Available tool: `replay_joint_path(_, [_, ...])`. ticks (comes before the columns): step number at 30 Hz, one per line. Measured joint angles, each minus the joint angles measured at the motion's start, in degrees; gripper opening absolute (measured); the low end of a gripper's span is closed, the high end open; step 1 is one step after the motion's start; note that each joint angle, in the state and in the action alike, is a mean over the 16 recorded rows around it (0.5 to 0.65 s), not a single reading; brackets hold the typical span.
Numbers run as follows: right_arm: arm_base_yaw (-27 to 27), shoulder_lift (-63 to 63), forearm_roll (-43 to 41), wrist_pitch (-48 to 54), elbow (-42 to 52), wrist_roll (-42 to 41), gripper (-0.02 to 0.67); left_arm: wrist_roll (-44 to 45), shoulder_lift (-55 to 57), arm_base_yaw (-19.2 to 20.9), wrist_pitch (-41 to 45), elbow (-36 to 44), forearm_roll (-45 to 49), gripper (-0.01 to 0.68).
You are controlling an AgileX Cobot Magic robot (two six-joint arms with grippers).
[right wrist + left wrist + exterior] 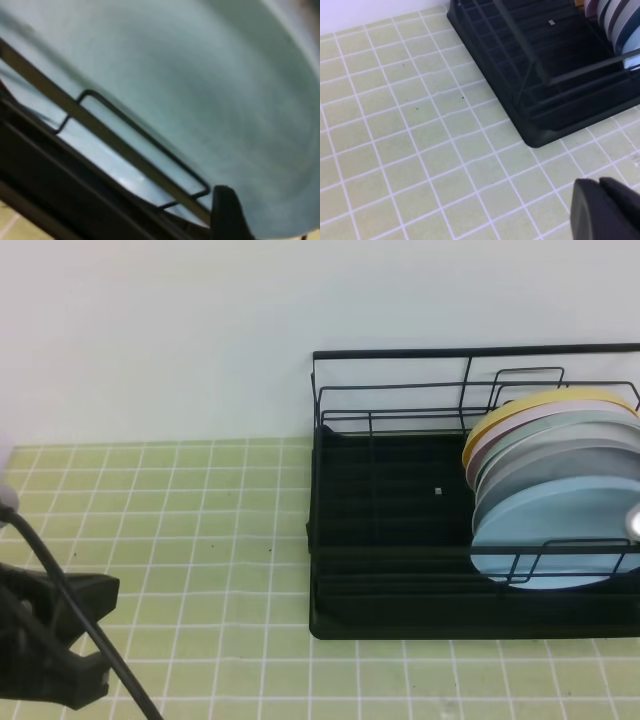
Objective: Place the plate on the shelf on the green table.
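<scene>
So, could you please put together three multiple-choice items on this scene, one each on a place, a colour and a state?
1. Where in the shelf do the plates stand?
A. at its right end
B. at its left end
C. in the middle

2. What colour is the front plate?
A. red
B. light blue
C. black

3. How is the left pincer?
A. shut on a plate
B. wide open
C. shut, holding nothing

Answers:
1. A: the high view shows the stack at the right end, with the left part bare.
2. B: the nearest plate, behind the front wire, is light blue.
3. C: the left wrist view shows its tips together over the green table.
</scene>
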Motion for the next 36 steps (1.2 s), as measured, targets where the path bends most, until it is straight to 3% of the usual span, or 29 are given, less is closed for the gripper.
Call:
replay_joint_path(8, [-0.05, -5.24, 0.0, 3.01, 2.55, 5.32, 0.319, 0.3, 0.0, 0.0, 0.26, 0.02, 0.39, 0.0])
replay_joint_path(19, [0.0, -12.61, 0.0, -3.8, 2.9, 9.6, 0.266, 0.62, 0.0, 0.0, 0.11, 0.08, 0.65, 0.0])
replay_joint_path(25, [0.0, -16.32, 0.0, -4.73, 2.91, 13.58, 0.183, 0.63, 0.0, 0.0, -0.13, 0.14, 0.28, -0.001])
replay_joint_path(36, [0.0, -34.85, -0.06, 6.41, 6.38, 23.25, 0.014, 1.21, 0.0, 0.0, -7.25, 4.89, -3.96, 0.0])
